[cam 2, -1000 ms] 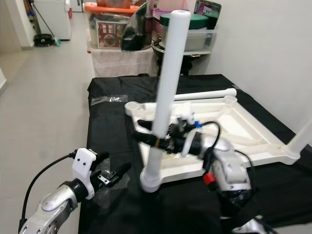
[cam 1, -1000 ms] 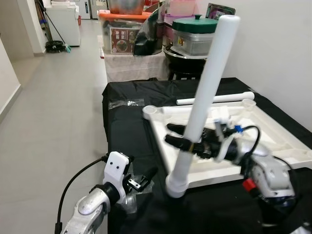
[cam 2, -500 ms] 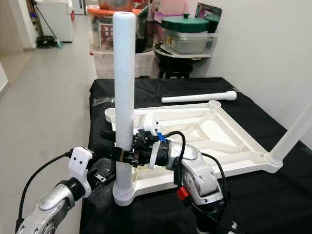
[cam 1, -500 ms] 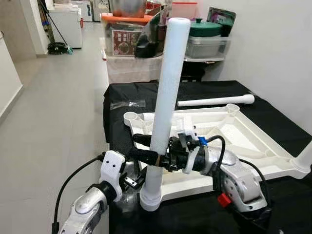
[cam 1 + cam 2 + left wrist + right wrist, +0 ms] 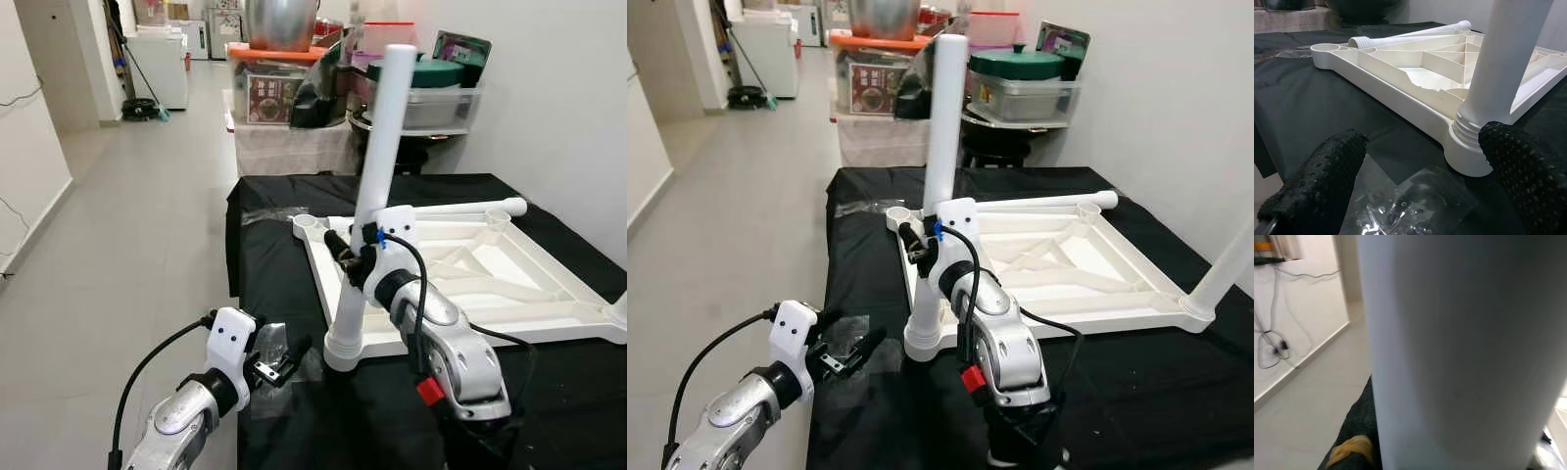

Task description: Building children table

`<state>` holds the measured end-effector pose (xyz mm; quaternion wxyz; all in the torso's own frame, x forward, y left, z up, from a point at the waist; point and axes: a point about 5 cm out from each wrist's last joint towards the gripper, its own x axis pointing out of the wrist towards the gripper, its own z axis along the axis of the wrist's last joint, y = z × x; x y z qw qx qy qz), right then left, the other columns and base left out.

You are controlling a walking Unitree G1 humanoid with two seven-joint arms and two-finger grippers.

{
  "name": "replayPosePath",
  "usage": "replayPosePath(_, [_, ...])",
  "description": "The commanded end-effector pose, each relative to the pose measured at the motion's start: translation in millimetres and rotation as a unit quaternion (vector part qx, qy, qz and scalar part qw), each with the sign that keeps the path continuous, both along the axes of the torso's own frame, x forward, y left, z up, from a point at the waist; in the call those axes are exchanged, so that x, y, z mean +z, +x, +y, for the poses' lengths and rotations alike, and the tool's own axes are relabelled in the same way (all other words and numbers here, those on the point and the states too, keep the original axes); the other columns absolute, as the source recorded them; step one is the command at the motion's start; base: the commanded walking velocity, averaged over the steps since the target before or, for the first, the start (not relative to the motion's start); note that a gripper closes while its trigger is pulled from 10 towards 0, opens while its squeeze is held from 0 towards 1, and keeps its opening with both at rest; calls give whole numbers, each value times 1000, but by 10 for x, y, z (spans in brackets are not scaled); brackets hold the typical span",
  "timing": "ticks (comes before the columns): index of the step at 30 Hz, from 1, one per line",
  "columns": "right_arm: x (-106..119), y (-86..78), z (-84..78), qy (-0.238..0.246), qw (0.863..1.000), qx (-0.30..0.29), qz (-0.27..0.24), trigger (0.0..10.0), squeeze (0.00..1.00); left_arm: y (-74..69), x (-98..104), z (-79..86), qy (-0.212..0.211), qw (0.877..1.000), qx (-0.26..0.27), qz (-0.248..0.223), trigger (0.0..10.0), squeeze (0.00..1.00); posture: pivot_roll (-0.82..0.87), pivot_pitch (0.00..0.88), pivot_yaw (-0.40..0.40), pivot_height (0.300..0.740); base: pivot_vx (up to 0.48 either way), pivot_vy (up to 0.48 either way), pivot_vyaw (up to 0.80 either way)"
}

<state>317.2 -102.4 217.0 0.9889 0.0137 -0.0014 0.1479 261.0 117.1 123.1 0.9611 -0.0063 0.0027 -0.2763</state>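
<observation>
The right end effector (image 5: 345,257) is clamped on the tall white plastic table leg (image 5: 370,201) partway up its shaft, its black fingers pressed against the tube; the right wrist view looks straight onto that white shaft at close range. The leg stands nearly upright, its ribbed foot seated in the near corner socket (image 5: 344,350) of the white plastic children's tabletop (image 5: 490,284), which lies upside down, ribs showing, on the black-covered worktop (image 5: 265,250).

The left end effector (image 5: 279,360) hovers low just beside that same corner, fingers spread apart and holding nothing, above a crumpled clear plastic bag (image 5: 1410,203) lying on the cloth.

A second loose white leg (image 5: 460,208) lies along the tabletop's far edge, beyond an unfilled far corner socket (image 5: 306,222).

To seat this leg well, I would keep the shaft square to the tabletop and turn or press it straight down into the socket. Any lean risks a crooked or jammed joint. The open left end effector could usefully steady the corner so the tabletop does not slide on the cloth.
</observation>
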Motion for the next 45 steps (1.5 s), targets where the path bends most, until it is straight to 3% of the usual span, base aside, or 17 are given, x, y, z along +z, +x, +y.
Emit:
replayPosePath(1, [-185, -15, -225, -7, 994, -95, 50, 0, 0, 5, -5, -14, 0, 1000, -6, 0, 10000, 0, 73, 0, -76, 740, 0, 0, 0])
replayPosePath(5, [-171, -32, -312, -1, 985, -163, 49, 0, 0, 7, -3, -14, -1, 1000, -6, 0, 10000, 0, 73, 0, -77, 740, 0, 0, 0])
replayPosePath(7, [-128, -38, -419, 5, 969, -242, 44, 0, 0, 10, -1, -18, -2, 1000, -6, 0, 10000, 0, 74, 0, -76, 740, 0, 0, 0])
replayPosePath(8, [-128, -38, -419, 5, 969, -242, 44, 0, 0, 10, -1, -18, -2, 1000, -6, 0, 10000, 0, 74, 0, -76, 740, 0, 0, 0])
replayPosePath(11, [-83, -68, -501, 18, 946, -323, 39, 0, 0, 4, -2, -29, -4, 1000, -6, 0, 10000, 0, 74, 0, -75, 740, 0, 0, 0])
replayPosePath(23, [-76, -87, -482, 23, 938, -344, 36, 0, 0, 9, 3, -28, -4, 1000, -9, 0, 10000, 0, 72, 0, -71, 740, 0, 0, 0])
replayPosePath(25, [-88, -70, -443, 24, 942, -331, 43, 10000, 0, 7, 2, -32, -4, 1000, -10, 1, 10000, 0, 71, 0, -71, 740, 0, 0, 0])
replayPosePath(29, [-83, -63, -404, 31, 950, -310, 37, 10000, 0, 3, -1, -33, -5, 1000, -11, 2, 10000, 0, 71, 0, -71, 740, 0, 0, 0])
replayPosePath(30, [-72, -67, -397, 40, 952, -301, 32, 10000, 1000, 1, -6, -34, -5, 1000, -11, 3, 10000, 0, 70, 0, -71, 740, 0, 0, 0])
replayPosePath(35, [-63, -66, -392, 41, 955, -293, 27, 10000, 1000, 0, -10, -36, -4, 1000, -12, 3, 10000, 0, 69, 0, -70, 740, 0, 0, 0])
replayPosePath(36, [-51, -48, -409, 31, 956, -291, 21, 10000, 165, 1, -9, -37, -4, 1000, -12, 3, 10000, 0, 69, 0, -72, 740, 0, 0, 0])
replayPosePath(37, [-43, -36, -423, 24, 956, -290, 16, 10000, 165, 2, -9, -37, -4, 1000, -12, 3, 10000, 0, 69, 0, -72, 740, 0, 0, 0])
replayPosePath(38, [-2, -4, -444, 35, 961, -275, -4, 10000, 0, 3, -10, -36, -3, 1000, -12, 3, 10000, 0, 69, 0, -73, 740, 0, 0, 0])
replayPosePath(40, [29, 16, -459, 44, 963, -264, -18, 10000, 0, 3, -11, -35, -3, 1000, -12, 3, 10000, 0, 69, 0, -73, 740, 0, 0, 0])
replayPosePath(41, [103, 94, -468, 62, 984, -159, -58, 10000, 0, 2, -8, -31, -3, 1000, -11, 2, 10000, 0, 71, 0, -76, 740, 0, 0, 0])
replayPosePath(43, [117, 108, -470, 64, 987, -132, -66, 10000, 0, 2, -7, -30, -3, 1000, -11, 2, 10000, 0, 71, 0, -76, 740, 0, 0, 0])
replayPosePath(45, [116, 159, -615, 18, 995, -34, -91, 10000, 0, 0, -12, -27, -3, 1000, -10, 3, 10000, 0, 65, 0, -75, 740, 0, 0, 0])
